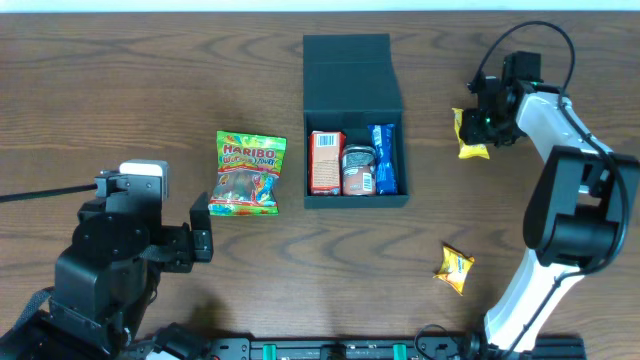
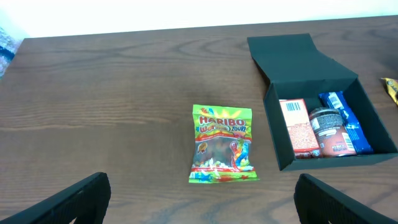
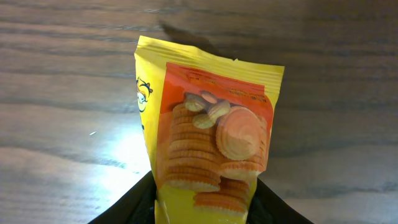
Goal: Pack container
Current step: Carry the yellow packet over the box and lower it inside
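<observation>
The container [image 1: 354, 75] is a dark teal-black square box with its flap lid open toward the far side; it also shows in the left wrist view [image 2: 311, 68]. Inside lie an orange-red carton [image 1: 326, 161], a dark jar [image 1: 358, 169] and a blue pack [image 1: 384, 158]. My right gripper [image 1: 478, 128] is shut on a yellow cracker pack [image 3: 208, 143], to the right of the box [image 1: 471, 137]. My left gripper [image 2: 202, 208] is open and empty, just short of a Haribo bag [image 2: 222, 143] left of the box [image 1: 246, 173].
A second yellow snack pack [image 1: 454, 268] lies on the wooden table at the front right. The right arm [image 1: 575, 190] arches over the table's right side. The left arm's body [image 1: 115, 260] fills the front left.
</observation>
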`<state>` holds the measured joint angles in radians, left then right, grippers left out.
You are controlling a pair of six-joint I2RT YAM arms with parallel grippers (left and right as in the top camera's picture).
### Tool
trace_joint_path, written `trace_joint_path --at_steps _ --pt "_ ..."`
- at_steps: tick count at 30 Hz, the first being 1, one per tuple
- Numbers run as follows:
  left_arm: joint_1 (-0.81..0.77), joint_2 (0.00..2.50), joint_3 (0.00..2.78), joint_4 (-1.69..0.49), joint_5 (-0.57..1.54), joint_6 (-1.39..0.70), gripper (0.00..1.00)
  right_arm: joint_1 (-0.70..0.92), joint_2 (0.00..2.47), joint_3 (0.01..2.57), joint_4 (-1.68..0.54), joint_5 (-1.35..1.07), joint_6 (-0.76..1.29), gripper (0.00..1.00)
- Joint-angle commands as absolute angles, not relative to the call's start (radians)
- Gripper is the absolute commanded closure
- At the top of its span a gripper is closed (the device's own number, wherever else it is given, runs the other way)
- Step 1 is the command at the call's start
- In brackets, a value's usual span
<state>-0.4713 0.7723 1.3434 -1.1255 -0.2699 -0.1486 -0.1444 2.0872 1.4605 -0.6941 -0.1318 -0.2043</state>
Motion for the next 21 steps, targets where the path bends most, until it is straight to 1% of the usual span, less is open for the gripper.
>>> trace_joint_path --at_steps 1,9,17,21 --pt "-0.465 0.772 1.357 -1.127 -0.288 -0.131 0.05 -0.119 2.01 1.48 -0.708 -0.139 -0.226 0.6" --pt "-0.465 0.772 1.357 -1.127 -0.288 -0.131 0.05 -0.04 1.893 1.503 -0.79 -0.138 -0.316 0.61" --pt "-0.465 0.772 1.357 -1.127 -0.288 -0.131 0.05 0.099 1.849 1.683 -1.011 -0.079 -0.419 0.64" --pt "-0.465 0.772 1.357 -1.127 -0.288 -0.131 0.05 0.185 1.85 1.748 -1.054 -0.079 -0.474 0.64"
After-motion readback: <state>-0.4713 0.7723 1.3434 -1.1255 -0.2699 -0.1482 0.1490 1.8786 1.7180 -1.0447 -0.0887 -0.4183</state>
